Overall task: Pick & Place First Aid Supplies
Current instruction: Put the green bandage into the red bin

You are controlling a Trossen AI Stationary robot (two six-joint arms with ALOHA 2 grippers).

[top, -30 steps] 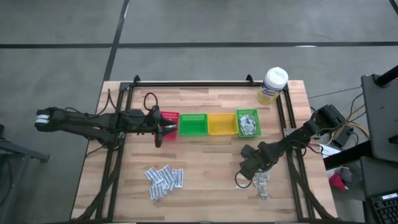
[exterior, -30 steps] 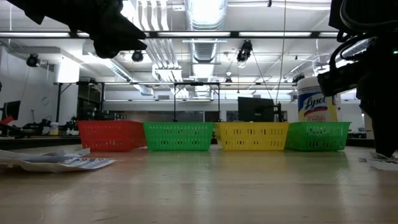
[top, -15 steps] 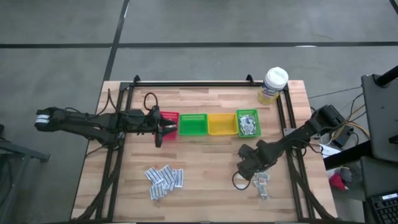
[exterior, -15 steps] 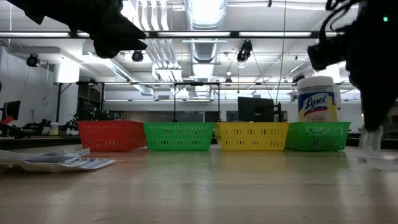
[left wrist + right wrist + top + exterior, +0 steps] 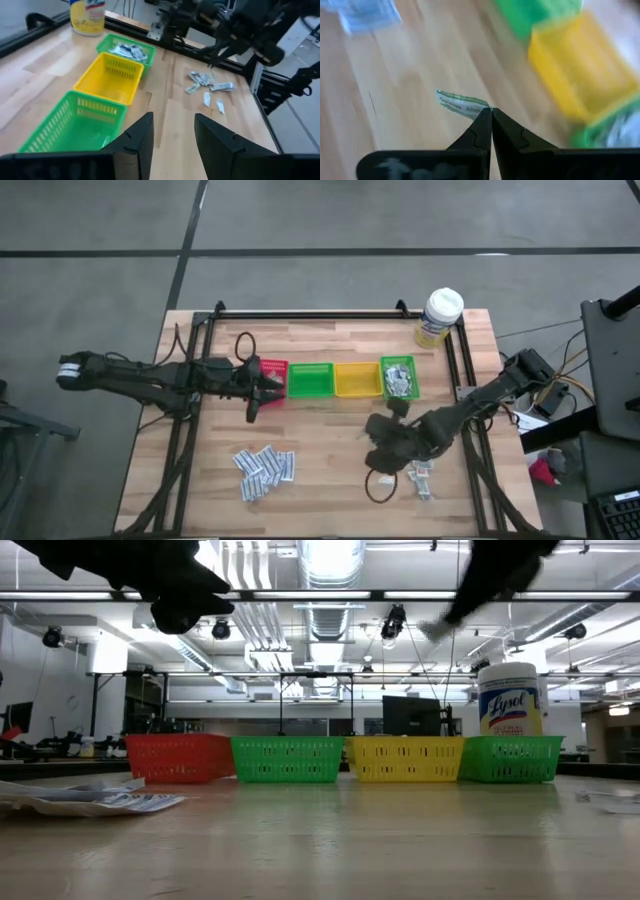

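Observation:
My right gripper [image 5: 491, 116] hangs above the table's near right part [image 5: 385, 435], shut on one pale green-and-white sachet [image 5: 462, 104]. In the low view the sachet shows as a small flap [image 5: 432, 630] high over the bins. The grey sachets [image 5: 420, 476] it came from lie flat on the table near the right rail. A second heap of white-blue sachets [image 5: 265, 468] lies at the near left. My left gripper [image 5: 172, 135] waits open by the red bin [image 5: 272, 370], holding nothing. My right gripper pinches the sachet by one end [image 5: 480, 109], right at the tips of its two shut fingers. The fingers slant down from above. The rest of the sachet sticks out sideways past the tips, lifted clear of the table.
Red, green [image 5: 310, 380], yellow [image 5: 357, 379] and a second green bin [image 5: 398, 377] stand in a row across the middle; the last holds several sachets. A yellow wipes tub [image 5: 438, 317] stands at the far right corner. Black rails [image 5: 470, 430] run along the table's sides.
My right gripper has risen from the grey heap at the near right and drifted toward the table's middle, tipping and rolling as it went. It stays shut, and the sachet has come up with it, clear of the table.

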